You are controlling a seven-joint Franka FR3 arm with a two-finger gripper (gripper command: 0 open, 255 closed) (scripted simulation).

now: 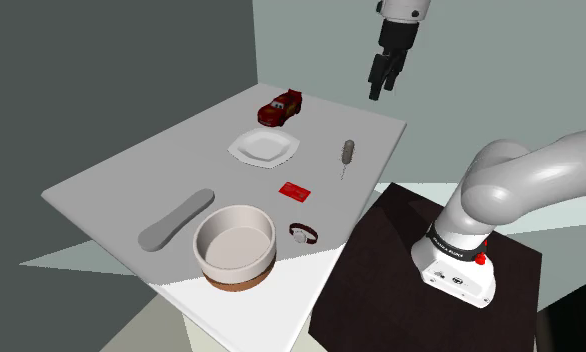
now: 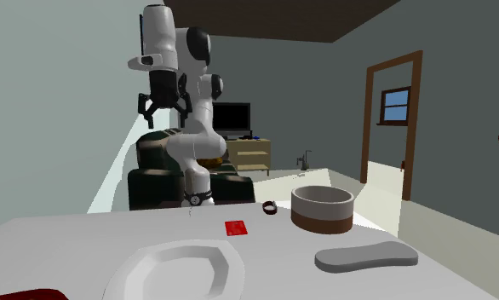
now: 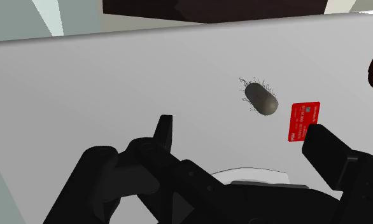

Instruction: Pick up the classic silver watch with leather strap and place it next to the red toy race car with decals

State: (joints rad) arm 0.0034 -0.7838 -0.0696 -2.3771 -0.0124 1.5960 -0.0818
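**Fig. Open gripper aloft; watch untaken on the table**

Watch [image 1: 303,233]: lying on the table [image 1: 121,185] near the edge toward the stand, just beside the bowl [image 1: 235,243], with the card [image 1: 295,190] a little farther in. Well apart from the car [image 1: 280,106] at the far corner. Strap curled into a dark loop around a pale round case.

Handling, as judged: light and small. Strap probably soft and yielding. Case stiff, smooth, likely slippery, with a face easily scratched. Best taken from above across the case or across the closed loop, one finger on either side of the narrow width, rather than by a loose strap end. Low on the surface, so likely to call for a descent almost to the tabletop and a gentle squeeze.

Gripper [image 1: 381,90]: hanging high above the far part of the table, pointed downward, well clear of everything on it. Fingers [image 3: 163,130] spread wide, as seen in the wrist and second exterior views. Nothing between them, nothing touched. Below it in the wrist view: the brush [image 3: 261,100] and the card, side by side on bare table.
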